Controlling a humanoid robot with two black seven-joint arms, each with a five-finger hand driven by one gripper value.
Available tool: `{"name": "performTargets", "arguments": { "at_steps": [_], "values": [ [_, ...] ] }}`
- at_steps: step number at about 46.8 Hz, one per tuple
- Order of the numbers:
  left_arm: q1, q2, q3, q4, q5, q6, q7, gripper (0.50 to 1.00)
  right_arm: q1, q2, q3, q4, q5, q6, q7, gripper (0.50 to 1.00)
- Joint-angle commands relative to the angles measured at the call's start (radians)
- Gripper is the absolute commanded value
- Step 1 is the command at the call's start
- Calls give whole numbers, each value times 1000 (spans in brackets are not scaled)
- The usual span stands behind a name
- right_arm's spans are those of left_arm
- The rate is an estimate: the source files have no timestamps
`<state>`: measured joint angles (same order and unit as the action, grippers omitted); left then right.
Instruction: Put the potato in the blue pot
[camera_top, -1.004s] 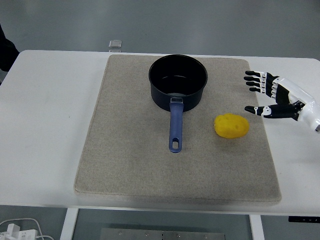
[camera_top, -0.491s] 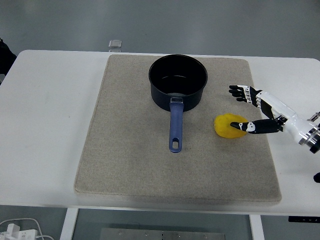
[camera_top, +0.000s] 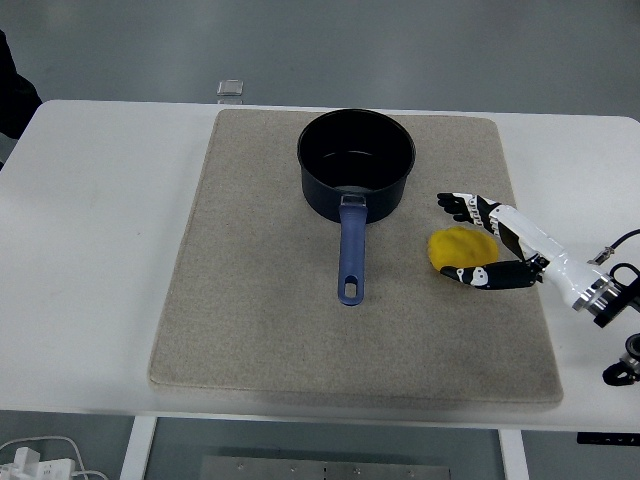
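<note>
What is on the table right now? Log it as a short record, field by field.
surface: white table with a beige rectangular mat on it
pot: dark blue round metal pot upright at the mat's far middle, nothing visible inside, handle toward the near edge
potato: yellow oval potato on the mat, right of the handle, outside the pot
right hand: right hand open, fingers above and thumb below the potato, not closed on it
left hand: not in view
small object: clear item at the far table edge
</note>
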<state>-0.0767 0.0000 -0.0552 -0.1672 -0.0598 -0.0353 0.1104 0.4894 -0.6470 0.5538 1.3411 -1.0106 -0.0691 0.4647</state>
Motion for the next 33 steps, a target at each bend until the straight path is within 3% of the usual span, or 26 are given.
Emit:
{"name": "performTargets", "arguments": {
  "at_steps": [1, 28, 33],
  "values": [
    [0, 0, 0, 0, 0, 2, 0, 999, 6, 4, 0, -20, -2, -1, -1, 915],
    [0, 0, 0, 0, 0, 0, 0, 999, 5, 38, -8, -99, -103, -50, 0, 895],
    [0, 0, 2, -1, 0, 0, 0, 999, 6, 36, -8, -102, -105, -52, 0, 828]
  ]
}}
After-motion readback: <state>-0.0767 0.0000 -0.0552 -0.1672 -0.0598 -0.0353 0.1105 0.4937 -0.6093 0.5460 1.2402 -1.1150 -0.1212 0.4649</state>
